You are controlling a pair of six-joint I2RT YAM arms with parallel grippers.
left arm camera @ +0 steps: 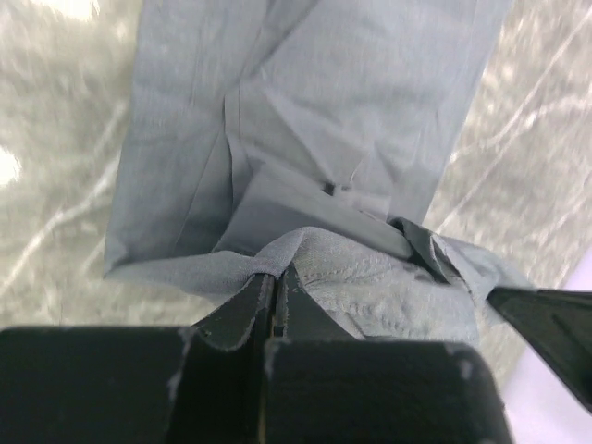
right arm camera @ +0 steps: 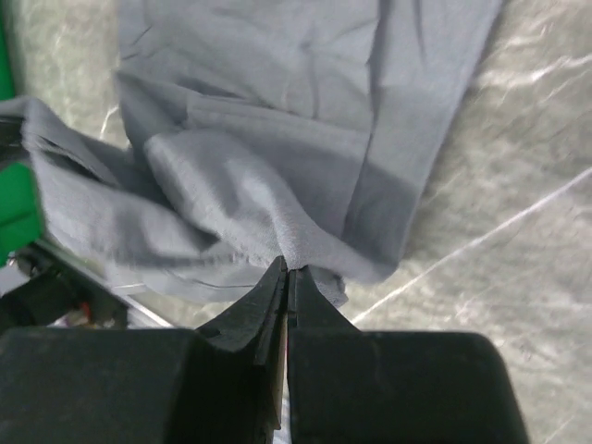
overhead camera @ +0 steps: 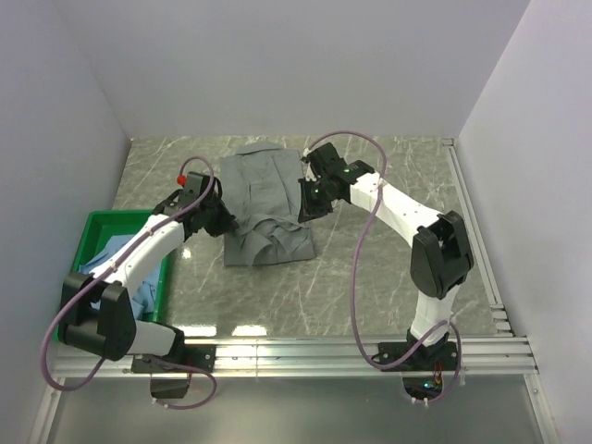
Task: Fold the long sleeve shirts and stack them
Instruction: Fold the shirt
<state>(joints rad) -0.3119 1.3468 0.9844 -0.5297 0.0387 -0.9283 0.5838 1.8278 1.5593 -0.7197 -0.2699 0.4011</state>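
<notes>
Pinching the muted grey-green cloth shirt [overhead camera: 264,190], left gripper [left arm camera: 276,277] and right gripper [right arm camera: 289,270] both clamped on its folds, top view showing green plastic bin [overhead camera: 97,222] at lower left

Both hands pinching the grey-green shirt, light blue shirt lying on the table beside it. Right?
No. The light blue shirt lies in the green bin, not on the table: see the top external view. The left hand and right hand do pinch the grey-green shirt.

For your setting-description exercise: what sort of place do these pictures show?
Probably a robotics lab cell: plain white walls box in a marble-pattern table, with a left arm and right arm bolted at its near edge, holding a grey-green shirt.
</notes>
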